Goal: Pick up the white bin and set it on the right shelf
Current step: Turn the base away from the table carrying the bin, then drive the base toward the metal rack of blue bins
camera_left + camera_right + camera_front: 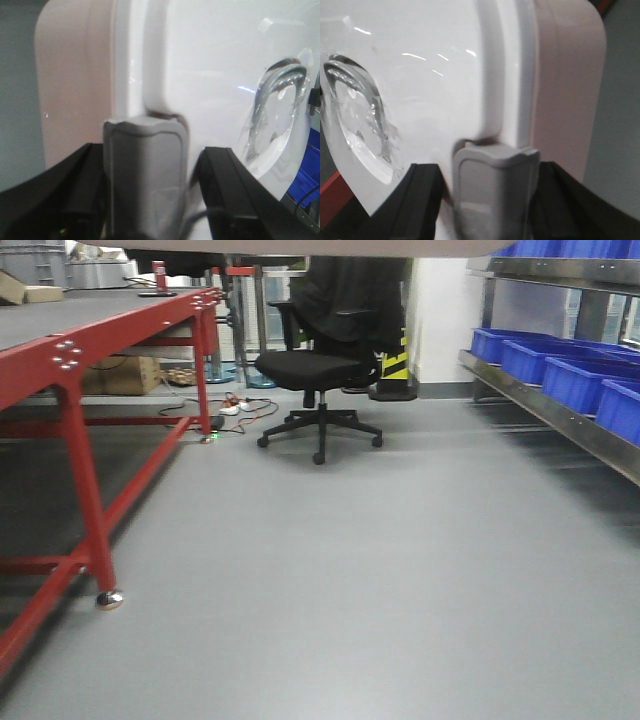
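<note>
Exterior front-facing view: the right shelf [570,425] runs along the right edge, its near end cut off by the frame. Four blue crates [575,380] sit in a row on its lower level, the nearest one cropped. More blue shows on the upper level, too clipped to count. One red-framed table [80,340] lines the left side, with a cardboard box [120,375] beneath it. One black office chair [320,370] stands on the open floor between them.

Left wrist view: the white bin [200,60] fills the frame at close range, glossy lid to the right and pinkish wall to the left. What it rests on is hidden. The left gripper [152,155] has its black jaws clamped against both flanks of one grey lid clip [145,185].

Right wrist view: the right gripper [485,170] pinches a matching clip at the lid's rim. A red bar [330,187] is cropped at the lower left.
</note>
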You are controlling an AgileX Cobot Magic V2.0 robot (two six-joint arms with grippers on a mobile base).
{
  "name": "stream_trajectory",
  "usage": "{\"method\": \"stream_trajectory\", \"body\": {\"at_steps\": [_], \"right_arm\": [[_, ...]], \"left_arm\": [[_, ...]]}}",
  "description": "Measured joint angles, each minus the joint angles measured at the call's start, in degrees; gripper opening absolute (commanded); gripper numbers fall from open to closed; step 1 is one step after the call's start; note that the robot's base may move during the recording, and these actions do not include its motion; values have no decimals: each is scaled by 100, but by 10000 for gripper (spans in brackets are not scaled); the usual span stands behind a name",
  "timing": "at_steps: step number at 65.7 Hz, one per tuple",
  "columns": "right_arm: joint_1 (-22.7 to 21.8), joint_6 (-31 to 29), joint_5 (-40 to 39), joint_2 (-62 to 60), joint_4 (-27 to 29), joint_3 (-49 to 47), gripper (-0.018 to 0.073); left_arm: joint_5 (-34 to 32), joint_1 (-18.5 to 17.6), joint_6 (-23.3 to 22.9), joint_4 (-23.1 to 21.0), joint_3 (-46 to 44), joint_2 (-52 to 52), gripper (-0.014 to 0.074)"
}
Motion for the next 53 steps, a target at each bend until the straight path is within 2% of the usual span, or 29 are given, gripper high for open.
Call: {"method": "stream_trajectory", "body": {"at_steps": [53], "right_arm": [[0, 0, 0, -4, 0, 0, 414]], "left_arm": [[0, 0, 0, 0, 0, 0, 241]]}}
